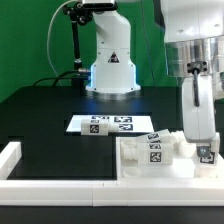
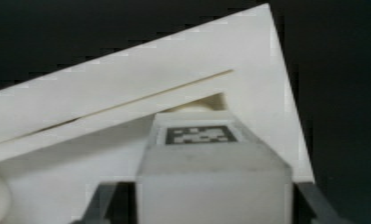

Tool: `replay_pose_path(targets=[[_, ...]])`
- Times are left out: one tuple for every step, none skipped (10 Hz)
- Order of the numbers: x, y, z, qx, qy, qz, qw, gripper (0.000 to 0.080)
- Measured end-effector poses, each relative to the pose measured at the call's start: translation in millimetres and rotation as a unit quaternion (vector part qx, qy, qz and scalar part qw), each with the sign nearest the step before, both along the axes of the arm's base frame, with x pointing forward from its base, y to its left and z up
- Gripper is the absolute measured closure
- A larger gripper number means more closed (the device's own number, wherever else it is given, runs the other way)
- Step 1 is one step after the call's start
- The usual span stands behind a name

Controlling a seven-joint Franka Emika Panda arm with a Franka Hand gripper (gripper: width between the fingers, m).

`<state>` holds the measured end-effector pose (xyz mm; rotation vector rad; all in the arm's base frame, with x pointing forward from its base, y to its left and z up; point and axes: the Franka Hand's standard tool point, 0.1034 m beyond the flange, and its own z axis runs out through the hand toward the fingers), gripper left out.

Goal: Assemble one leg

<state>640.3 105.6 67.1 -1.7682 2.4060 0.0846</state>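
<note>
My gripper (image 1: 204,148) is at the exterior view's right, shut on the leg (image 1: 207,155), a short white peg with a black-and-white tag. It holds the leg upright over the right corner of the large white square block (image 1: 150,152). In the wrist view the leg (image 2: 208,175) fills the space between the two dark fingers (image 2: 107,205) of the gripper (image 2: 210,208), its tag facing the camera. The block's corner (image 2: 164,90), with a slot in it, lies right behind the leg. Whether the leg touches the block cannot be told.
The marker board (image 1: 122,124) lies behind the block, with a small white tagged peg (image 1: 97,127) at its left end. A white rail (image 1: 60,186) runs along the table's front and left edges. The arm's base (image 1: 110,60) stands at the back.
</note>
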Motion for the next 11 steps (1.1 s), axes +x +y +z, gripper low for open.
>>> replay_pose_path(targets=[[0.7,1.0,1.7,0.000,-0.001,0.003,1.000,0.0336],[3.8,3.6,11.1,0.003,-0.006,0.012,1.000,0.0194],[8.5,2.9,25.0,0.004,-0.018,0.024,1.000,0.0194],[14.8,-0.8,42.3,0.006,-0.034,0.038,0.999,0.0163],[17.3,-2.4,54.3,0.010,-0.044,0.037,0.998,0.0163],[16.9,-1.7,54.7,0.011,-0.044,0.038,0.998,0.0152],[16.1,-1.5,52.3,0.010,-0.042,0.038,0.998,0.0152],[16.1,-1.5,52.1,0.010,-0.042,0.039,0.998,0.0151],[15.9,-1.4,51.7,0.010,-0.042,0.039,0.998,0.0151],[15.8,-1.3,51.3,0.010,-0.042,0.039,0.998,0.0151],[15.7,-1.2,51.0,0.010,-0.041,0.039,0.998,0.0151]])
